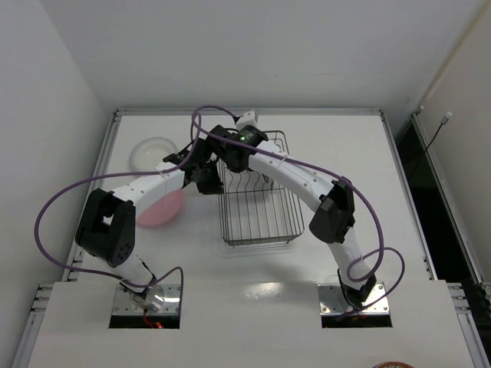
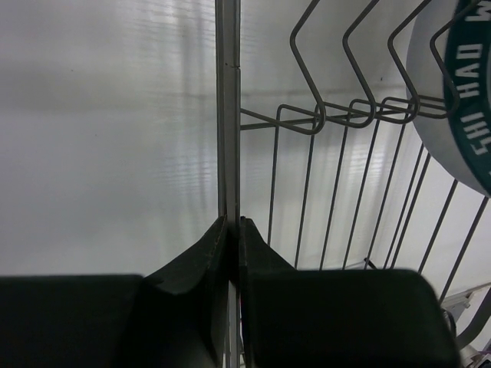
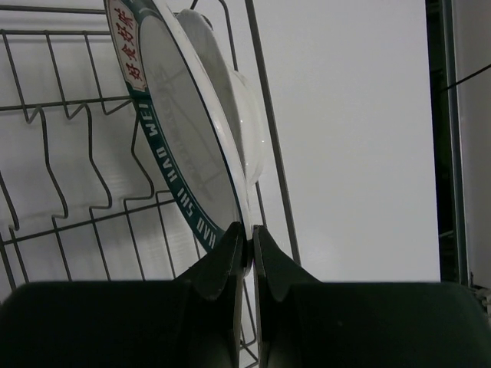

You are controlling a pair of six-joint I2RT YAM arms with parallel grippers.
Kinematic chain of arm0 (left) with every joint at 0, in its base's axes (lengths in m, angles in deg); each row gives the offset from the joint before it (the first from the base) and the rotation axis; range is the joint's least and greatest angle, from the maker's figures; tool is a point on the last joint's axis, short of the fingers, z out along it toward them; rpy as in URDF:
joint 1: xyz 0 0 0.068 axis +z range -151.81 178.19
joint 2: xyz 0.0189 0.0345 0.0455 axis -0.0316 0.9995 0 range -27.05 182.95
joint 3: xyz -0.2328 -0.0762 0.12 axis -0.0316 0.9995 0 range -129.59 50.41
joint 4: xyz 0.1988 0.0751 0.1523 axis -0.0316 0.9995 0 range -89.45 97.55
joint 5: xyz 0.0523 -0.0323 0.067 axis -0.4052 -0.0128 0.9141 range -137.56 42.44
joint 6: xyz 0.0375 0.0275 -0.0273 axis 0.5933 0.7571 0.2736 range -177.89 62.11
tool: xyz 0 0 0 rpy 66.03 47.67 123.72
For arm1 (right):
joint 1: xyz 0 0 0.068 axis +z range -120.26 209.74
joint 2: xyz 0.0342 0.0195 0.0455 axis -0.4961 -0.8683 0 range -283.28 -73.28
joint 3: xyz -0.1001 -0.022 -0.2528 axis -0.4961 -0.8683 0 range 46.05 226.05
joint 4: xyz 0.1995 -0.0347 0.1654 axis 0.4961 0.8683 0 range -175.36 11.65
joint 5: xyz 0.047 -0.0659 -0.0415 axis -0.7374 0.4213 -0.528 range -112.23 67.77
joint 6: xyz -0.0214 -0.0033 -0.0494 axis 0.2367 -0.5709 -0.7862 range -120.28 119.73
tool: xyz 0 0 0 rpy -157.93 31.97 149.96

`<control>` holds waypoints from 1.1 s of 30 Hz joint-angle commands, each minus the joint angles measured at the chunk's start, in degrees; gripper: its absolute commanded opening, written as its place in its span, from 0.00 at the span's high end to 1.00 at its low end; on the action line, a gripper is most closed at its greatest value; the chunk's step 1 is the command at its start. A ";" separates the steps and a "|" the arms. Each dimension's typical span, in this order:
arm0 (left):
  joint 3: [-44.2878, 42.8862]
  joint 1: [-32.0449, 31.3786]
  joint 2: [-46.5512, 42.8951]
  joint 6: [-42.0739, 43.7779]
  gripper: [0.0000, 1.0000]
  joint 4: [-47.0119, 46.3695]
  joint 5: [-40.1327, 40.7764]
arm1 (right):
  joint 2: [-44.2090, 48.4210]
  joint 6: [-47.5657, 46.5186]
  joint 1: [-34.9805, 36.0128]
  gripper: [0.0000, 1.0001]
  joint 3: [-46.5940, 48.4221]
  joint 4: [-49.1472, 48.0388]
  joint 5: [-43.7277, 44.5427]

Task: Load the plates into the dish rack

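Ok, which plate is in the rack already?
The white plate with the dark green lettered rim, upright between the prongs of the rack, right gripper pinching its edge. The pink plate and the clear plate lie on the table.

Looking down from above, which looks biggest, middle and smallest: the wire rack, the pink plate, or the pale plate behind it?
1. dish rack, clearly the largest.
2 and 3. pale plate and pink plate: these cannot be ranked, because the left arm covers part of the pink one.
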 commanded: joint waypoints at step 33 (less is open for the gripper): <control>-4.18 -0.98 -0.88 0.80 0.66 1.22 -2.32 | 13.75 -2.92 -3.24 0.53 2.30 -6.29 -13.53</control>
